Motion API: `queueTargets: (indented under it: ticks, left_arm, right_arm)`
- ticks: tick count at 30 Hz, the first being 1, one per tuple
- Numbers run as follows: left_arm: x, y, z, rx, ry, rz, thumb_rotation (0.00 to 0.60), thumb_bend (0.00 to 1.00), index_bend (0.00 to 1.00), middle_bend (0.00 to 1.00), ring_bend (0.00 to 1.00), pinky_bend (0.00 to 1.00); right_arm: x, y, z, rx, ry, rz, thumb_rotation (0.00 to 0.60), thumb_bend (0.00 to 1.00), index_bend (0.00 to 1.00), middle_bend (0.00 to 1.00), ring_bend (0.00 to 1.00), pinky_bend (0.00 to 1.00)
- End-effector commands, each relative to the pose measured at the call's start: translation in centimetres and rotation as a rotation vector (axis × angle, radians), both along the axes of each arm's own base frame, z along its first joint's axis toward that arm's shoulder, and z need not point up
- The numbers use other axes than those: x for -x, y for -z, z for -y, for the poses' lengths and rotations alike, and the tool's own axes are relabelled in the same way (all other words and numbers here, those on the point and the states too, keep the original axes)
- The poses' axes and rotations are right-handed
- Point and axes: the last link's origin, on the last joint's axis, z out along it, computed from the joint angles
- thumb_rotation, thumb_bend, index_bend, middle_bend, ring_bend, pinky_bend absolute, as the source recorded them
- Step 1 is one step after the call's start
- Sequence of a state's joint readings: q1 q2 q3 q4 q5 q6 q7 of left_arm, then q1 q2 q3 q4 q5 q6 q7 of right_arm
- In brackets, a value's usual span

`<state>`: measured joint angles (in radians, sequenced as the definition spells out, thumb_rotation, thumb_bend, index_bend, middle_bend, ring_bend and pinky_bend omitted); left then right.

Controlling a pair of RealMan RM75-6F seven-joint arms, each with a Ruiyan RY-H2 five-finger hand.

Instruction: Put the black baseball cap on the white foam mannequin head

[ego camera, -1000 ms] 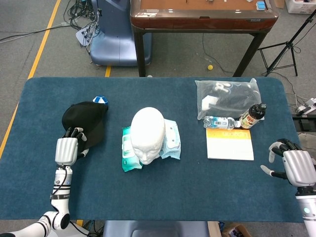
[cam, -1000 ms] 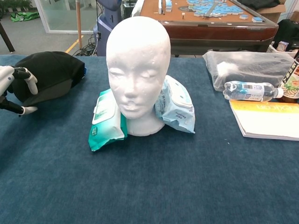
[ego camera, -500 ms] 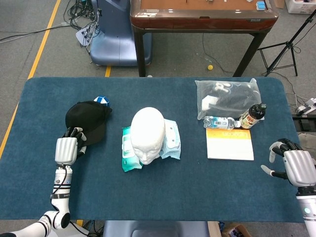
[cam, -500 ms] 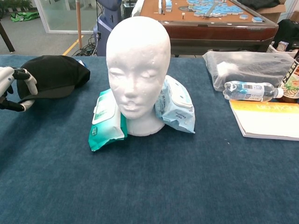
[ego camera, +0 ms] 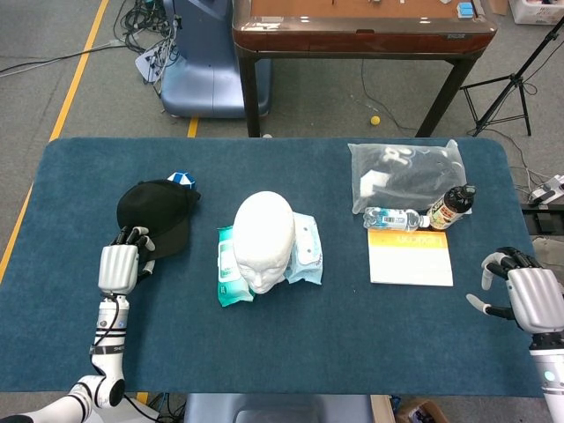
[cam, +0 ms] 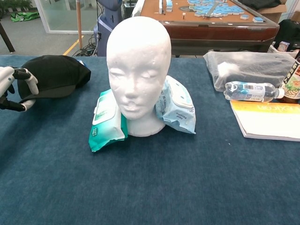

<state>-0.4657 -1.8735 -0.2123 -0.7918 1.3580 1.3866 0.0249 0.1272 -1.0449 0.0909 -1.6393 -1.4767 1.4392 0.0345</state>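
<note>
Black cap (ego camera: 155,214) on table, left robot hand (ego camera: 119,266) touching brim.

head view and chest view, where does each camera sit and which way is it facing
Head view: high above, looking down on the blue table; left hand and right hand show.
Chest view: at chest height above the table, facing the white foam mannequin head; only the left hand shows.
Shared: mannequin head, black baseball cap, left hand.

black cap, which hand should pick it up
Left. The left hand is already at the brim of the black cap; the right hand hovers over the table's right edge.
</note>
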Motion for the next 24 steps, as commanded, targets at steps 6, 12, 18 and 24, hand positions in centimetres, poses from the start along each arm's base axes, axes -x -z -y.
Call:
queueTargets:
  ticks: [6,12,18,24]
  left_arm:
    - [-0.2,-0.2,0.1,-0.029,0.038,0.021,0.6,0.52,0.74,0.39,0.23,0.41]
    - [-0.4,-0.7,0.2,-0.068,0.074,0.042,0.6,0.52,0.8,0.44,0.27,0.41]
    - [-0.4,-1.6,0.3,-0.108,0.111,0.041,0.6,0.54,0.82,0.46,0.29,0.42]
    - [-0.4,-2.9,0.2,-0.15,0.145,0.031,0.6,0.54,0.83,0.47,0.29,0.43]
  right_arm:
    - [0.0,-0.1,0.0,0.002,-0.001,0.001,0.6,0.0,0.66,0.44,0.24,0.32]
    - [0.0,-0.1,0.0,0.003,-0.001,0.002,0.6,0.0,0.66,0.44,0.24,0.32]
    - [0.0,-0.1,-0.1,0.003,-0.001,0.001,0.6,0.0,0.66,0.44,0.24,0.32]
    - [0.0,-0.1,-0.1,0.003,-0.002,0.001,0.6,0.0,0.66,0.44,0.24,0.32]
